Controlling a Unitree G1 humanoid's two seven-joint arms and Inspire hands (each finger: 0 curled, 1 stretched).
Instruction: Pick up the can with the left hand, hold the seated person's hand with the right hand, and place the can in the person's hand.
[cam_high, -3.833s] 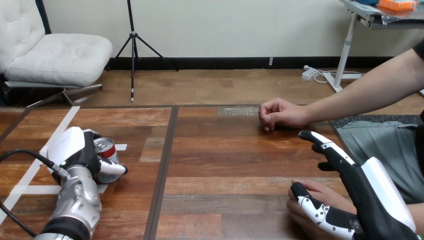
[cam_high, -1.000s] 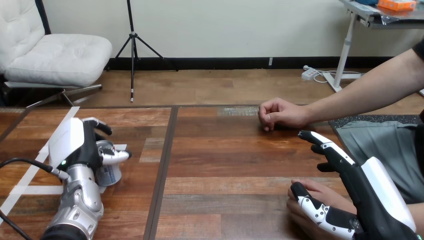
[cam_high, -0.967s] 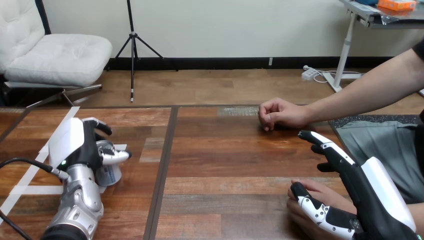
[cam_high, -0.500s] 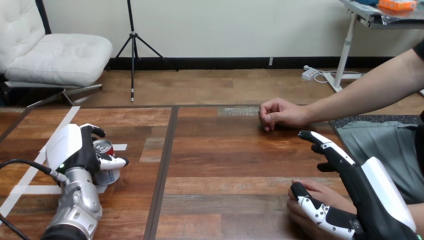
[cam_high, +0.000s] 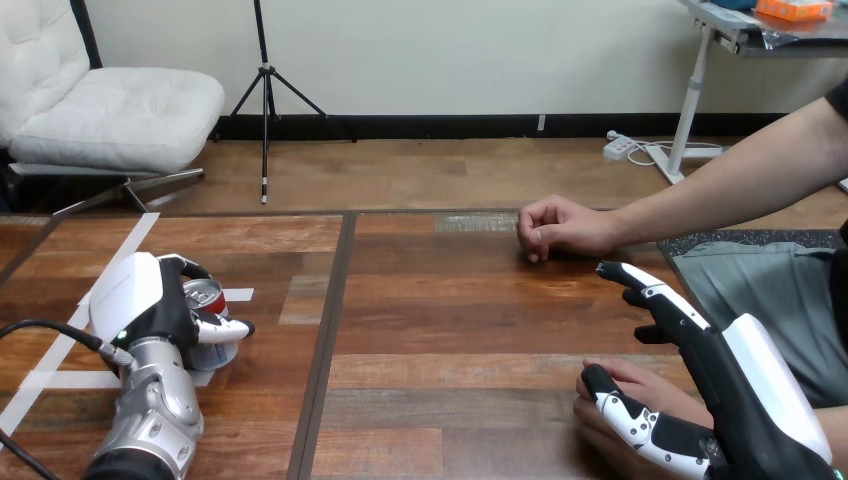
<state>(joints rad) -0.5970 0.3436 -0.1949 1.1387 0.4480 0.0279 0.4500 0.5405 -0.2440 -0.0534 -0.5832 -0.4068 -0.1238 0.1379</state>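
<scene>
Here, at the view's left, the robot's left hand (cam_high: 140, 300) is gripping the short red-and-silver metal can (cam_high: 207, 297), its fingers curling over the far side and its thumb pressing across the near side. The can is standing upright on the brown wooden worktop (cam_high: 440, 330), among strips of white tape (cam_high: 60, 379), and by my reading it is not yet coming off the surface. Further right, the person's closed hand (cam_high: 560, 228) is resting on the worktop, well apart from the can. At the lower right, the robot's right hand (cam_high: 740, 400) is held open in the air, its thumb free while its fingers are pointing forward and to the left. To do the pick well, I judge the left hand should be squeezing evenly before rising, lifting straight up with the can upright, then carrying it across low and steady. Meanwhile the right hand should be keeping still and clear.
</scene>
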